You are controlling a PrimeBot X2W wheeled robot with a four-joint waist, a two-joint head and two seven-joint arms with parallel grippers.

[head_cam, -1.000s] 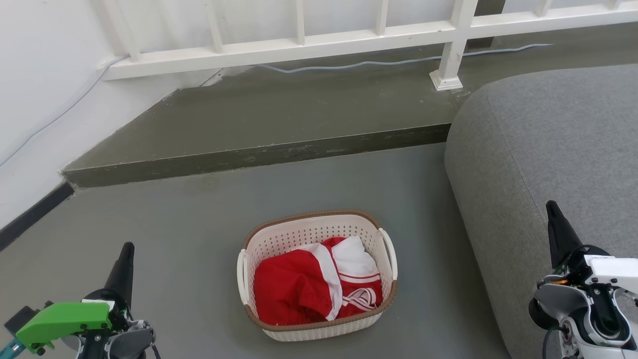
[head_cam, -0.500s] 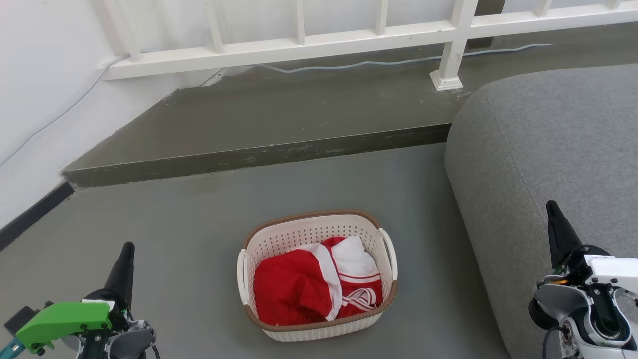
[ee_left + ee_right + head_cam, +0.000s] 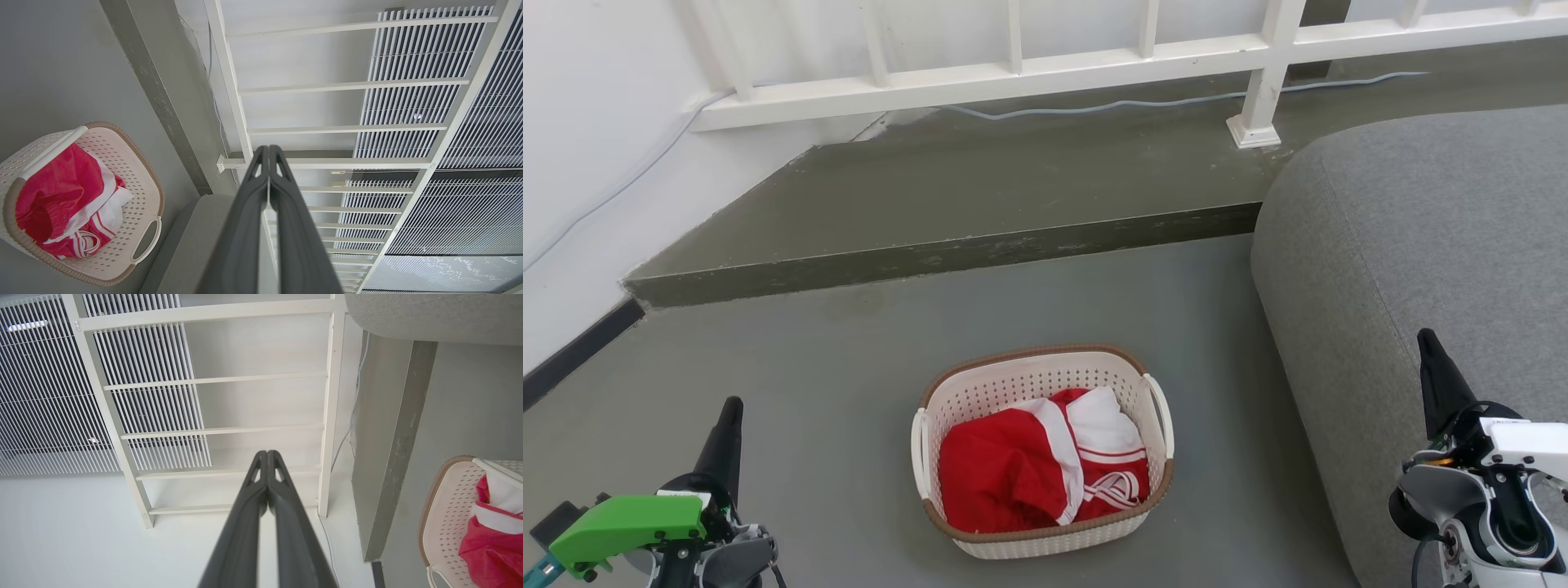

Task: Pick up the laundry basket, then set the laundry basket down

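The laundry basket (image 3: 1021,384) stands on the grey floor in the lower middle of the head view, cream-white and perforated with a brown rim and white side handles. Red and white clothing (image 3: 1037,469) fills it. The basket also shows in the left wrist view (image 3: 141,188) and at the right edge of the right wrist view (image 3: 445,514). My left gripper (image 3: 731,406) is at the lower left, shut and empty, well left of the basket. My right gripper (image 3: 1423,336) is at the lower right, shut and empty, over the sofa edge. Fingertips meet in both wrist views (image 3: 269,148) (image 3: 267,452).
A grey sofa (image 3: 1421,237) bulks along the right, close to the basket. Behind the basket a raised dark step (image 3: 947,253) crosses the floor, with a white railing (image 3: 1013,77) and a cable (image 3: 1143,102) on it. A white wall (image 3: 588,147) is on the left.
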